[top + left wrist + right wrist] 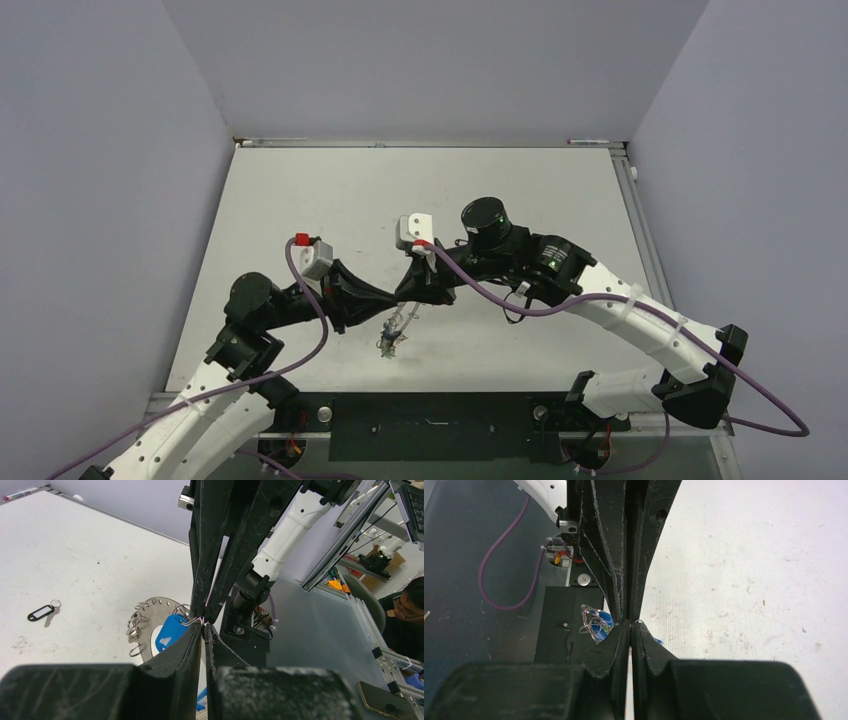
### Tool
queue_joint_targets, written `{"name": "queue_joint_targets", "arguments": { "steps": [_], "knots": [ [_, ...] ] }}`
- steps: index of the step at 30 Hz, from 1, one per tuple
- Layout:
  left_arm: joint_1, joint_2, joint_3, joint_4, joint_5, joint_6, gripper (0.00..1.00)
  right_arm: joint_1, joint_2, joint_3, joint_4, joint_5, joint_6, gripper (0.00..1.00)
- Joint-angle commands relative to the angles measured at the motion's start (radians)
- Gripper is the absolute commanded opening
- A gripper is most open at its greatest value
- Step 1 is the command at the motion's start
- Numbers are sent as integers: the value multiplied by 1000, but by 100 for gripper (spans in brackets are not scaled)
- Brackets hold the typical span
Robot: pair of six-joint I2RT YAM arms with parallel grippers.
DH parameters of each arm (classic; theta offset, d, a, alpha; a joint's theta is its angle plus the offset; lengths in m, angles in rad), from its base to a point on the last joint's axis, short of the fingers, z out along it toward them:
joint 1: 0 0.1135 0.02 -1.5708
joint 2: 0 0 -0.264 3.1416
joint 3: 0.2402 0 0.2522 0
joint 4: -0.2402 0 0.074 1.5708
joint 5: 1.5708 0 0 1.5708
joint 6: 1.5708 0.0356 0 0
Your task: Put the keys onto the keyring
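**Two grippers tip to tip beside the keyring; one key left out on the table**

Nearest, my left gripper (pixel 203 629) is pressed almost fully together, with only a hairline gap between its pads. My right gripper (pixel 630 627) is closed just as tightly and meets it tip to tip. A thin wire runs into that meeting point from the blue key (pixel 170 630). I cannot tell which pair actually holds it.

Just beyond the tips, the keyring (pixel 150 611) sits tilted, with the blue key against its face. Several small wire loops (pixel 134 629) are already strung along its rim.

Farther out, a black key (pixel 41 612) lies alone on the table (pixel 90 555), well apart from the ring.

I judge the task to be partly done. The blue key is being worked on, the black one remains, and another blue key tag shows below the fingertips.
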Motion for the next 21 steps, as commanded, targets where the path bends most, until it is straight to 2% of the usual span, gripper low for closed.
{"name": "queue_joint_targets", "arguments": {
  "steps": [1, 5, 8, 14, 18, 21],
  "knots": [
    [-6, 9, 15, 41, 15, -5, 4, 9, 4, 67, 68, -5, -11, 5],
    [-6, 7, 13, 26, 15, -3, 4, 9, 14, 77, 61, 0, -15, 5],
    [-6, 14, 4, 40, 34, -3, 0, 11, 20, 82, 62, -4, -16, 5],
    [-6, 2, -106, 308, 70, -80, 0, 17, 41, 104, 54, -28, -20, 5],
    [-6, 4, -136, 355, 34, -91, 0, 21, 56, 134, 43, -32, -19, 5],
    [-6, 2, -177, 486, 20, -146, 0, 26, 79, 167, 25, -35, -17, 6]
  ]
}}
